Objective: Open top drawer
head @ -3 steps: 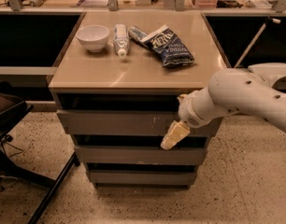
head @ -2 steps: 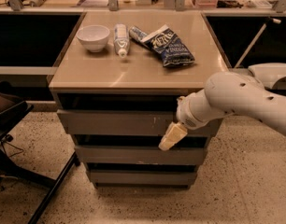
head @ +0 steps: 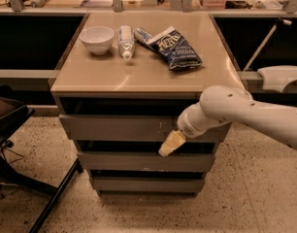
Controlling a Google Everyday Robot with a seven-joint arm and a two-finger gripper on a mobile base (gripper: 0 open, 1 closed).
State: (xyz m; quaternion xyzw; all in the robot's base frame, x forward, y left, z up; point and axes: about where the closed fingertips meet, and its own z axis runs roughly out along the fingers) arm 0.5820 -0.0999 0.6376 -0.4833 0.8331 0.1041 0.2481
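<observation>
The top drawer [head: 119, 128] is the wide grey front just under the tan cabinet top, with pale scratches right of centre and a dark gap above it. No interior shows. My gripper [head: 171, 143], pale yellow at its tip, hangs from the white arm [head: 245, 113] that comes in from the right. It is in front of the lower right part of the top drawer's front, its tip over the dark gap between that front and the second drawer [head: 139, 161].
On the cabinet top [head: 139, 74] stand a white bowl [head: 97, 38], a white bottle lying down [head: 125, 41] and a blue chip bag [head: 175, 47]. A third drawer [head: 143, 184] is at the bottom. A black chair base [head: 22, 164] is at the left on the speckled floor.
The gripper has shifted a little to the left and slightly down along the drawer front. The drawers look unchanged.
</observation>
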